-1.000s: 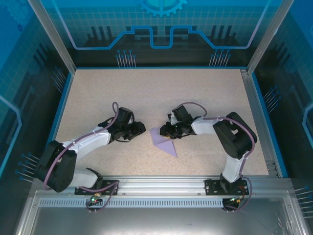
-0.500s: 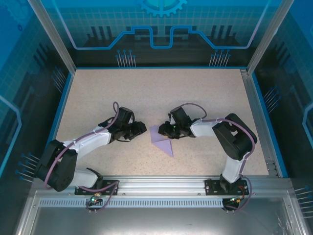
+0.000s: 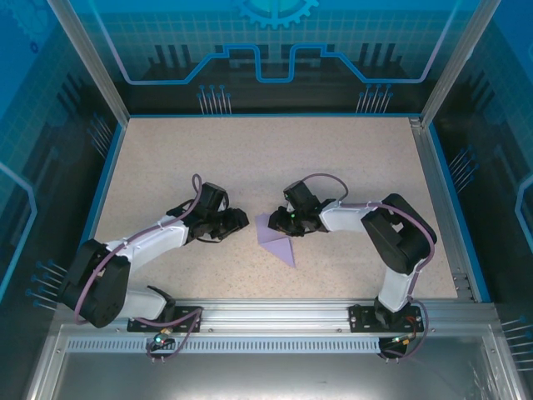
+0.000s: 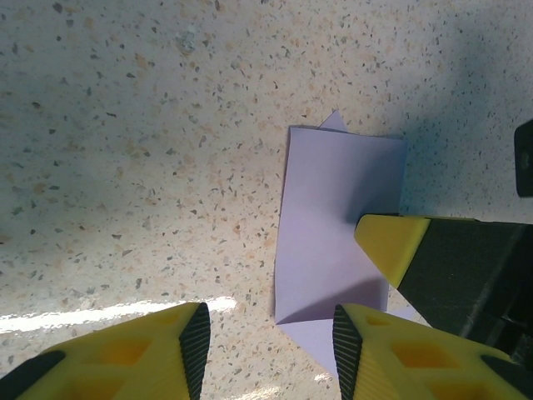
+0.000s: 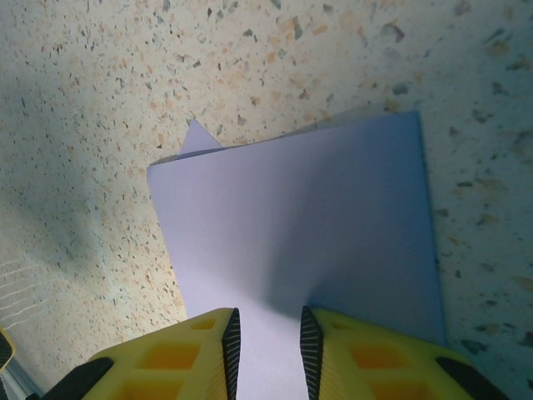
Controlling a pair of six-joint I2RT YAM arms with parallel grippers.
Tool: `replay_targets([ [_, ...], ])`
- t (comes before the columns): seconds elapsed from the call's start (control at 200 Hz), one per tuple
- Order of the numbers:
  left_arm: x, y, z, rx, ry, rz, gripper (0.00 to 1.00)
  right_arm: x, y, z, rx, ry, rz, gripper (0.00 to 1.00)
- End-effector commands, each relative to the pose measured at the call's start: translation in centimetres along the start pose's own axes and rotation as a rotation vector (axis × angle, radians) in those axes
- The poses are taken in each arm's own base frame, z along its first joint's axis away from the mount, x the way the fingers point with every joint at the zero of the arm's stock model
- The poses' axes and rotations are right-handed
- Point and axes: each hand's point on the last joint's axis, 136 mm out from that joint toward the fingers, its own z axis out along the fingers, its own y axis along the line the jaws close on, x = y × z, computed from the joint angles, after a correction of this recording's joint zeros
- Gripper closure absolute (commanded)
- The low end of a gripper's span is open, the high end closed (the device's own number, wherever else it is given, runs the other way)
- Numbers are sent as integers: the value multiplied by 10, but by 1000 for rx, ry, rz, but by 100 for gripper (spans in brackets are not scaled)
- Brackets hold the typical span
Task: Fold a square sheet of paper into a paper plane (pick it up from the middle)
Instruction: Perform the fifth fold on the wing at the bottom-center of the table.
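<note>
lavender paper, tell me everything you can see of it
The square sheet of paper is thin, plain and pale purple, and it is folded: a rectangular flap lies over a lower layer whose corner peeks out at one edge. From above it tapers to a point toward the near edge. It lies flat on the speckled table. The right gripper rests its tips on it, jaws narrowly apart; the left gripper hovers open at its corner.

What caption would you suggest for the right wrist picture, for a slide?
Right gripper, jaws slightly apart, over the folded lavender paper on the speckled table.
</note>
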Motion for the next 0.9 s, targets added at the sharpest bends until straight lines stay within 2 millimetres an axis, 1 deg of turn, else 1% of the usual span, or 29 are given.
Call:
replay_targets([
  [0.0, -1, -8, -5, 11, 13, 30, 53, 12, -17, -2, 89, 31, -9, 71],
  [0.045, 0, -6, -4, 6, 14, 28, 53, 11, -19, -4, 94, 29, -9, 71],
  [0.09, 0, -5, -3, 6, 11, 26, 53, 10, -16, -6, 79, 28, -21, 70],
  [0.14, 0, -4, -2, 7, 10, 24, 53, 7, -12, -13, 71, 14, -43, 70],
  [0.245, 0, -1, 1, -6, 17, 18, 53, 3, -11, -25, 72, -19, -79, 68],
  [0.365, 2, 3, 5, -21, 28, 7, 53, -4, 11, -40, -16, -49, -147, 65],
  [0.37, 2, 4, 5, -22, 28, 6, 53, 0, 6, -39, -8, -42, -146, 65],
  [0.38, 2, 4, 5, -23, 28, 2, 53, 2, 3, -39, -2, -38, -147, 65],
  [0.42, 3, 4, 7, -17, 29, -7, 53, 5, 4, -44, -6, -38, -156, 65],
  [0.47, 3, 4, 8, -12, 30, -13, 53, 9, 7, -48, -28, -34, -166, 65],
  [0.535, 3, 5, 9, -11, 27, -18, 53, 18, 16, -54, -67, -26, -195, 65],
  [0.67, 3, 5, 11, -12, 29, -9, 53, 40, 24, -61, -63, 8, -245, 67],
  [0.76, 3, 3, 13, -7, 36, -9, 53, 42, 16, -73, -1, -28, -250, 65],
  [0.84, 2, 1, 13, 0, 38, -9, 53, 45, 16, -82, -19, -42, -274, 66],
  [0.895, 2, 0, 13, 3, 36, -12, 53, 51, 19, -84, -54, -12, -295, 67],
])
